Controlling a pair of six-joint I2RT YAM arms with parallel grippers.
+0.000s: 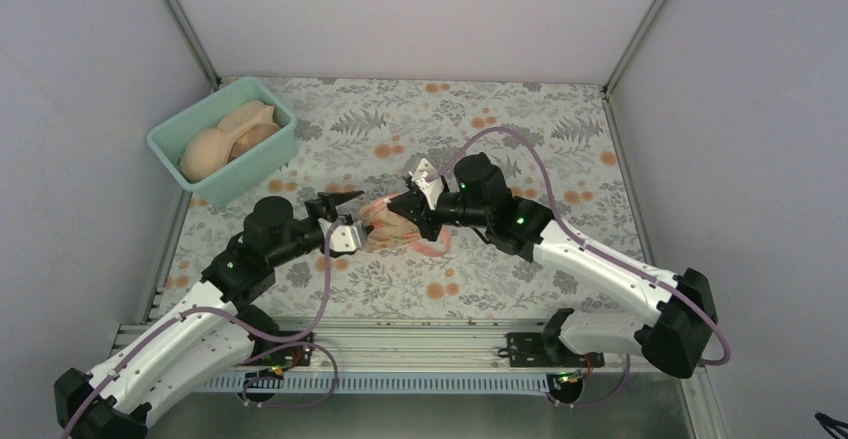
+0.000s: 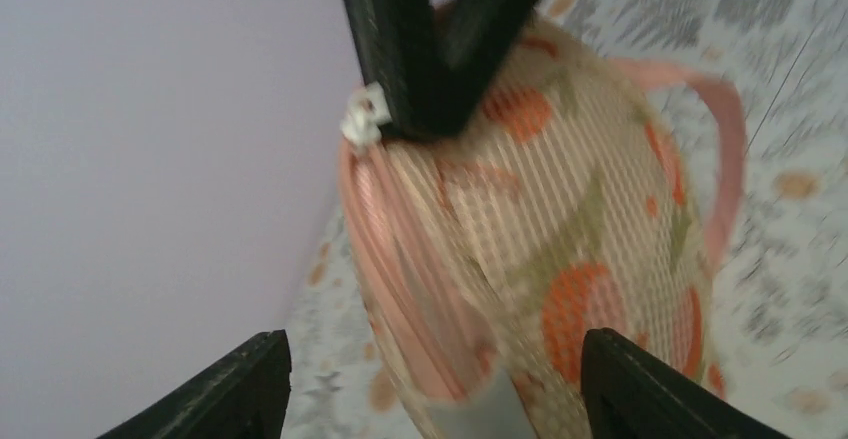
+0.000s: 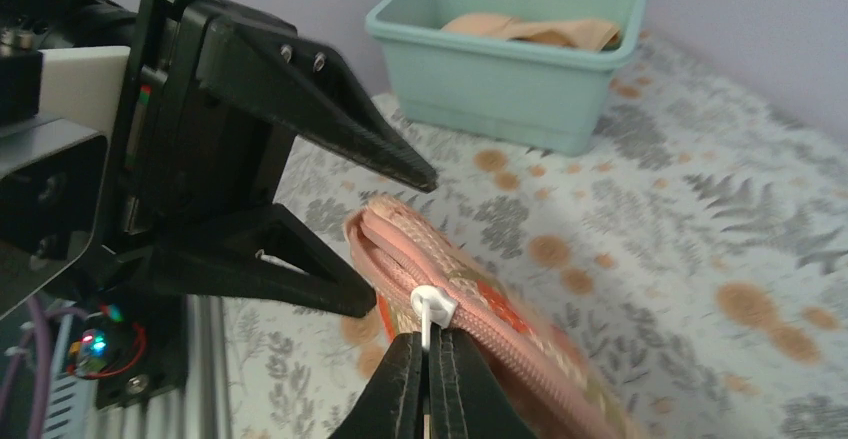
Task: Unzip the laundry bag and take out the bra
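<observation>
The laundry bag [image 1: 408,233] hangs above mid-table between my two grippers, a pink mesh pouch with orange flowers. My right gripper [image 3: 432,359] is shut on the white zip pull [image 3: 432,305] at the bag's near end, on the pink zip trim [image 3: 520,344]. In the left wrist view the bag [image 2: 560,249] fills the gap between my left gripper's [image 2: 435,399] open fingers. My left gripper [image 3: 400,242] is spread wide at the bag's end, and I cannot tell if it touches. The mustard-orange bra is hidden.
A teal tub [image 1: 262,164] holding pale peach bras [image 1: 225,139] stands at the back left; it also shows in the right wrist view [image 3: 500,84]. A pink strap loop [image 2: 725,149] sticks out from the bag. Grey walls close in the floral table.
</observation>
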